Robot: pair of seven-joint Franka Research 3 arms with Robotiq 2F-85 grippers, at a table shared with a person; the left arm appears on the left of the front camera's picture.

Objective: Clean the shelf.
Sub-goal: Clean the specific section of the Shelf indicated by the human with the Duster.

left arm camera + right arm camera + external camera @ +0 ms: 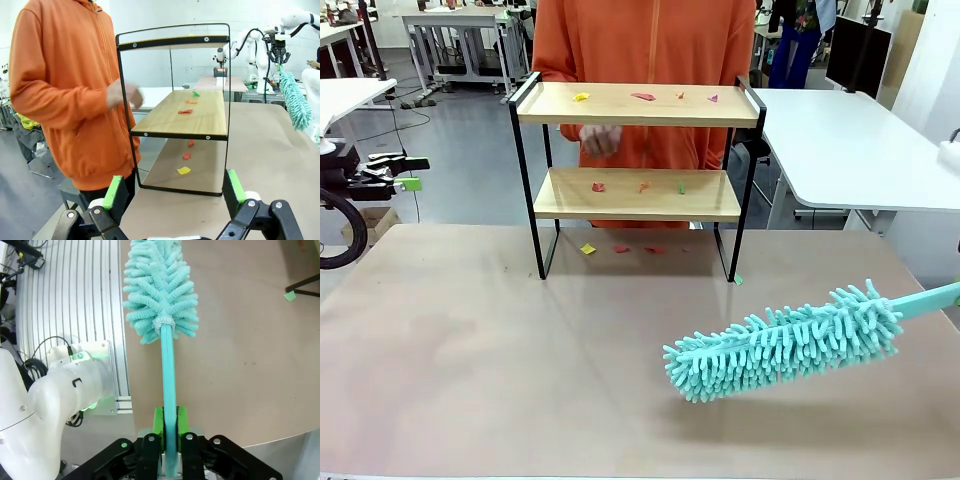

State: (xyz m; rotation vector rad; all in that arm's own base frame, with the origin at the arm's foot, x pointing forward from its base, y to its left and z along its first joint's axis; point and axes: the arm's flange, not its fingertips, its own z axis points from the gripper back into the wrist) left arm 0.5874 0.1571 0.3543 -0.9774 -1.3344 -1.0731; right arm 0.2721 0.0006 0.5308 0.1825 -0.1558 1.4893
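Front view: the shelf (620,108) carries coloured scraps (642,97). The duster (790,340) hangs well in front of the shelf, its handle clamped in the right gripper (170,420). The left gripper (174,189) gapes empty beside the shelf. Risk: a hard sweep shoves the light shelf or strikes the person's hand (600,140) behind the shelf.

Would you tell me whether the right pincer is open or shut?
Shut: the right pincer clamps the teal duster by its handle.
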